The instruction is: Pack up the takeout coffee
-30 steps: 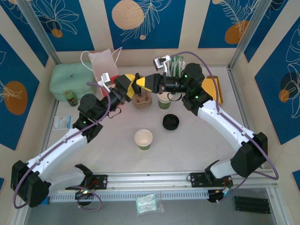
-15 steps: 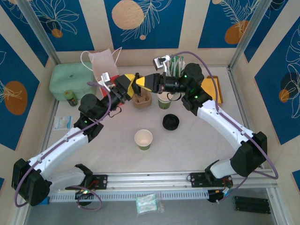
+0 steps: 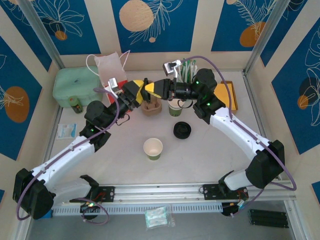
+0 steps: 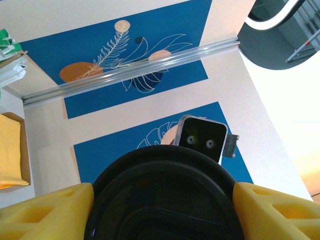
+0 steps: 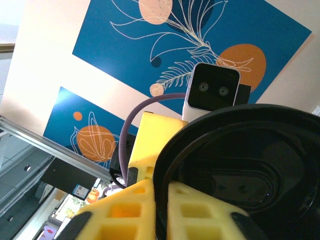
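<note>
- Open paper cup [image 3: 153, 148]: stands at the near centre of the surface [image 3: 125, 150], without a lid and apart from both arms.
- Stack of loose lids [image 3: 182, 130]: to the right of that cup and slightly farther back.
- Brown holder [image 3: 151, 107] and a second green cup [image 3: 175, 108]: side by side. In the top view they sit just on the near side of the two end effectors. The cup is partly under the right arm.
- Loose black lid [image 4: 165, 200]: held at the far centre of the surface, between both end effectors. There is no cup under the lid.
- Left end effector [image 4: 160, 209]: fingers [image 4: 45, 210] clamped across the lid's width, one touching each side.
- Right end effector [image 5: 160, 200]: fingers [image 5: 125, 210] pinched together on the lid's rim wall, one on either side.
- Governing relation: the loose lid is in contact with both end effectors, one on its left and one on its right, so neither arm is nearer.
- Orientation: the lid's round face is turned toward both wrist cameras.
- White bag [image 3: 111, 67]: far left, on the left arm's side, and judged a likely packing destination.
</note>
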Robot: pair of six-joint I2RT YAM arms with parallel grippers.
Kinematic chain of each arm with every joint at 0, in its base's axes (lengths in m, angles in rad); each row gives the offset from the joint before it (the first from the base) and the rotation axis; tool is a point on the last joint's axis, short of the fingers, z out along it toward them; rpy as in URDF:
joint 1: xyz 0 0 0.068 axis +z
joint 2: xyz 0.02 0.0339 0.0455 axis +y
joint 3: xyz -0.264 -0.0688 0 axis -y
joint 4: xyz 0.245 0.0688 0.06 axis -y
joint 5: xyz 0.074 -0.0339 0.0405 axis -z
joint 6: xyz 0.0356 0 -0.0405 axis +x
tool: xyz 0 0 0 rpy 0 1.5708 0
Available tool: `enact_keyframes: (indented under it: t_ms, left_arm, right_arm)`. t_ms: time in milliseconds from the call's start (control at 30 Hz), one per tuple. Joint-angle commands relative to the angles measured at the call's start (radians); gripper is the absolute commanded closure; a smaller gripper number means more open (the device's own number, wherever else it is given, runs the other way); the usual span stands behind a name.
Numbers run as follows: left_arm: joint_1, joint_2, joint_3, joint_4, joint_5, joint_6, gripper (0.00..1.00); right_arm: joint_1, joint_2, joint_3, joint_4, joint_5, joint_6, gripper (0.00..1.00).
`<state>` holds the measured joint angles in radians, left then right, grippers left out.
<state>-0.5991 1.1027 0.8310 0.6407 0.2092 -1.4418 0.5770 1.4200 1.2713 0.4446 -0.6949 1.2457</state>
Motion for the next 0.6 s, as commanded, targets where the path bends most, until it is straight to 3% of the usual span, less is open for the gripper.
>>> enact_keyframes:
  t_ms: [0,300,400,567]
  left_arm:
    - [0.003,-0.001,-0.014,0.042,0.016,0.013,0.31]
    - [0.006,-0.049,-0.058,-0.039,0.006,0.08,0.31]
    - [0.007,-0.088,-0.057,-0.141,0.002,0.159,0.31]
    - [0.006,-0.159,0.003,-0.432,-0.014,0.375,0.31]
  right_arm:
    - [0.004,0.013,-0.02,-0.01,0.017,-0.009,0.78]
    - [-0.044,-0.082,-0.065,-0.138,0.028,-0.073,0.42]
    - [-0.073,-0.157,-0.108,-0.258,0.048,-0.136,0.36]
    - [-0.078,-0.262,-0.151,-0.594,0.142,-0.318,0.35]
